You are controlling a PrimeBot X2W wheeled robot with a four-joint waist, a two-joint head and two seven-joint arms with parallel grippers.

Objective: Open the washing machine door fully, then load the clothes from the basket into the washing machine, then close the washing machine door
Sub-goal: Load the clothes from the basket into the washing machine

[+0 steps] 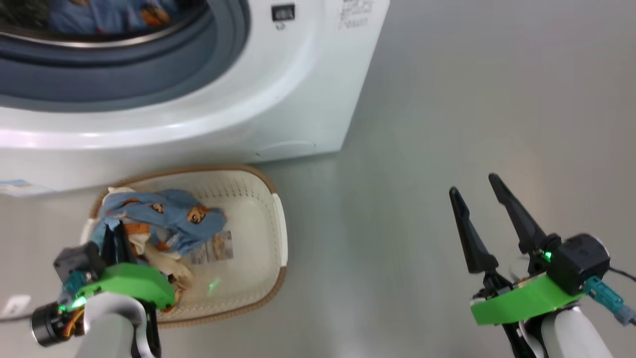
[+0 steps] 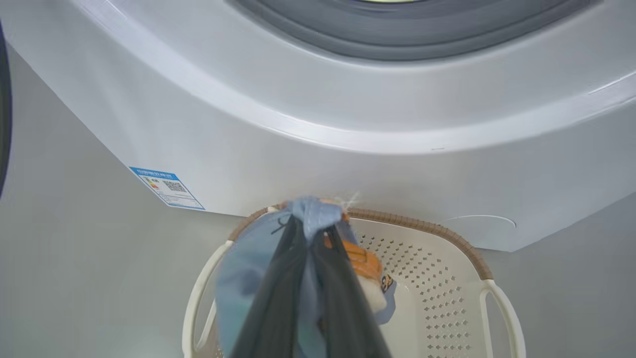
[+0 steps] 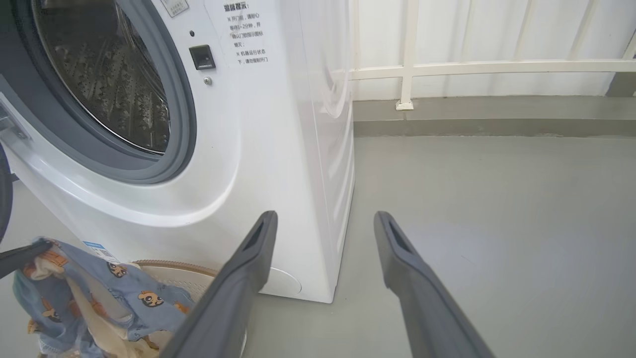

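The left gripper [image 1: 113, 237] is pinched shut on the blue clothes [image 1: 169, 214]. It holds them just over the basket [image 1: 279, 219] below it, ready to carry up. The washing machine [image 1: 298, 94] sits right ahead of it with its round hole open, so the clothes can go in. Far off to the side, the right gripper [image 1: 472, 185] hangs wide open over the floor [image 1: 422, 124], holding nothing and keeping out of the way.

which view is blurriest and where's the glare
Head view: softest, the floor and washer smeared, a glare band along its lower front. Left wrist view: the left gripper and the clothes it holds are out of focus up close. Right wrist view: sharpest, the washer's print legible.
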